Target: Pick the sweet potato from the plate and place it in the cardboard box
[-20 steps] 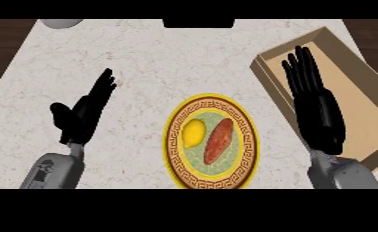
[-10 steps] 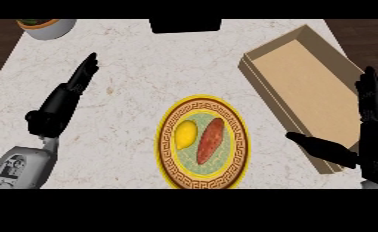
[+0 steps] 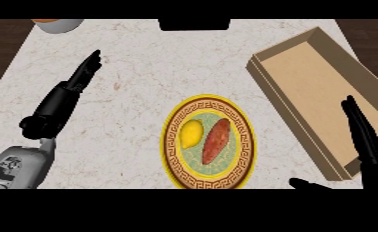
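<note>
Pale marbled counter [image 3: 148, 76], dark floor at the upper corners. Left hand [image 3: 63, 101] at frame left, fingers straight, holding nothing. Right hand [image 3: 362, 136] at lower right, open, over the cardboard box [image 3: 310, 76]. Sweet potato [image 3: 215, 141] lies on the plate [image 3: 173, 166] beside a lemon [image 3: 191, 134].

You are looking at a scene lit softly and evenly from above. The pale counter [image 3: 148, 76] is showing bright with no glare. The cardboard box [image 3: 317, 83] is casting only a thin dark line inside its walls. The plate [image 3: 210, 178] is throwing almost no shadow. The black hands are looking flat and very dark.
</note>
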